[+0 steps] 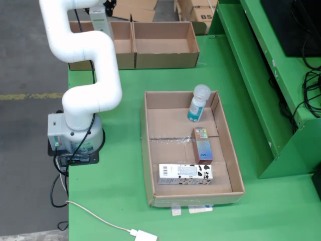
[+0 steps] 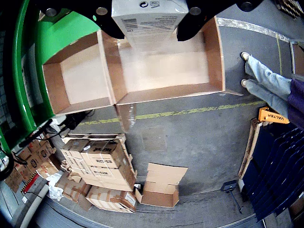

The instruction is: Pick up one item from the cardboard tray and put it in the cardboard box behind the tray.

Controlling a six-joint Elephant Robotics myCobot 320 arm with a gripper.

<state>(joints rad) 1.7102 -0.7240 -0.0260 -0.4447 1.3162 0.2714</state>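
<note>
Fixed view: three items are lying in the cardboard tray (image 1: 150, 150): one white bottle (image 1: 197, 103), one small coloured box (image 1: 202, 145), one cow-print carton (image 1: 185, 173). Two cardboard boxes are sitting behind it, side by side; the arm (image 1: 85, 55) is reaching over the left box (image 1: 123, 47), not the right box (image 1: 165, 45). Gripper view: the gripper (image 2: 148, 21) is clamping one white carton (image 2: 148, 19) between its black fingers (image 2: 197, 23), above a box compartment.
</note>
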